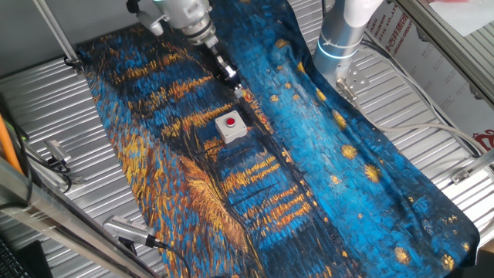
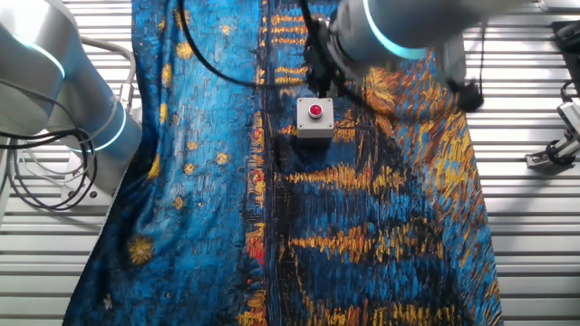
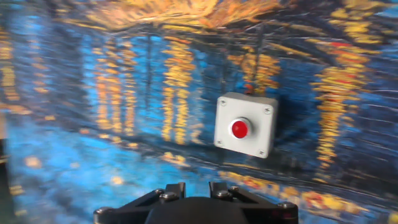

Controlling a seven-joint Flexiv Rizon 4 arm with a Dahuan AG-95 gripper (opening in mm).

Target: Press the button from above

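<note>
The button [image 1: 230, 122] sits untouched on its grey box [image 1: 231, 129] mid-bench, on the painted cloth [image 1: 324, 177]. The hand [image 1: 228, 73] hangs off to one side, not yet above it; its fingers' state I cannot tell. Lining up and pressing all remain.

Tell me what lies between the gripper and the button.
Nothing stands between the gripper and the button: only a bare stretch of the painted cloth, clearest in one fixed view; the hand view agrees.

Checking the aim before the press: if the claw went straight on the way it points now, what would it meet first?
Probably the patterned cloth, not the button: in the hand view the button sits right of centre. Depth is unclear, so this is tentative.
</note>
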